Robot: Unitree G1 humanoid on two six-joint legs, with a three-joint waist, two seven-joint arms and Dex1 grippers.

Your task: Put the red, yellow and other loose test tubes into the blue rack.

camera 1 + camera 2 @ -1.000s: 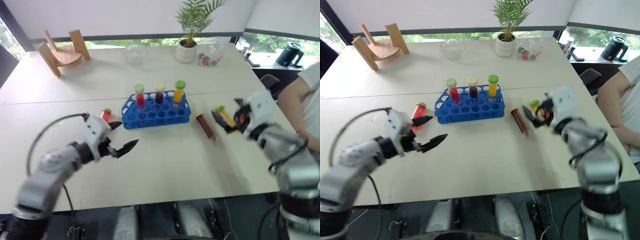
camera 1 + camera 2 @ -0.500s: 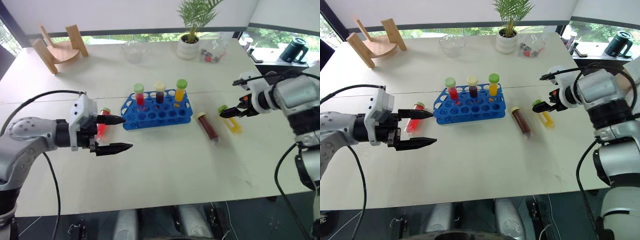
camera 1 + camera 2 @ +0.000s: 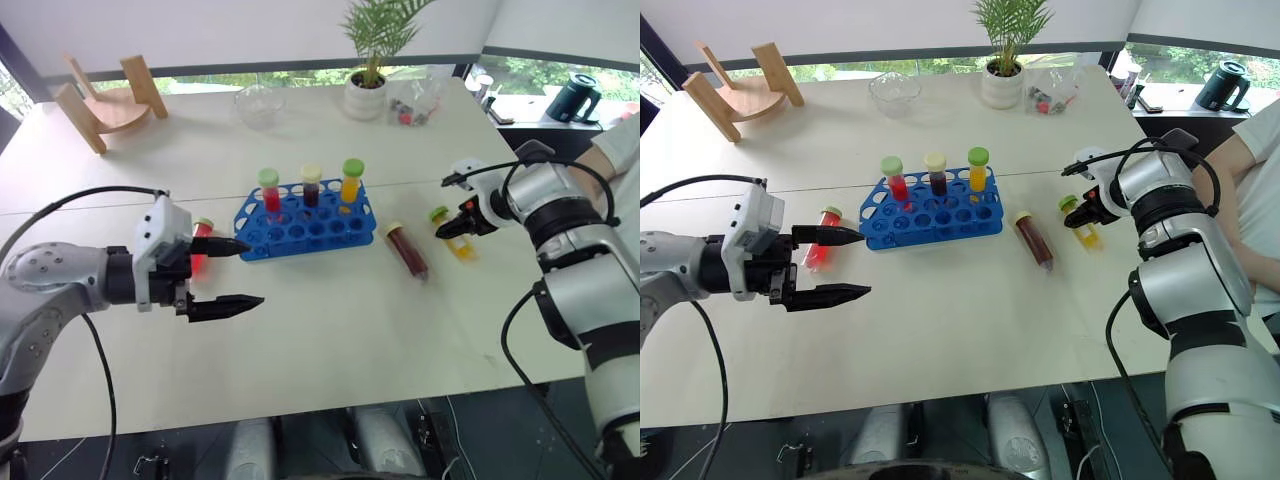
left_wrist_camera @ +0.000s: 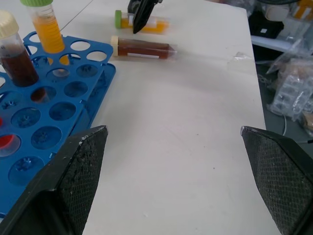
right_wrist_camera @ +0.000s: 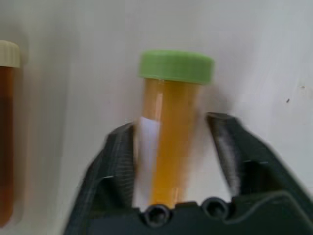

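Step in hand: pickup of the yellow tube [image 5: 171, 132], lying green cap toward the rack on the tabletop [image 3: 330, 330] right of the blue rack [image 3: 308, 222]. Right gripper [image 3: 462, 226] is down over it, jaws straddling the barrel; the wrist view shows a sliver of gap on one side, so a firm hold is not confirmed. Left gripper [image 3: 235, 272] hangs beside the rack's left end, jaws fully spread, empty, near the red tube [image 3: 200, 244] lying there. Dark brown-red tube [image 3: 407, 249] lies between rack and yellow tube. Three tubes stand in the rack's back row. Next: finish closing, lift, turn upright, carry to a free hole
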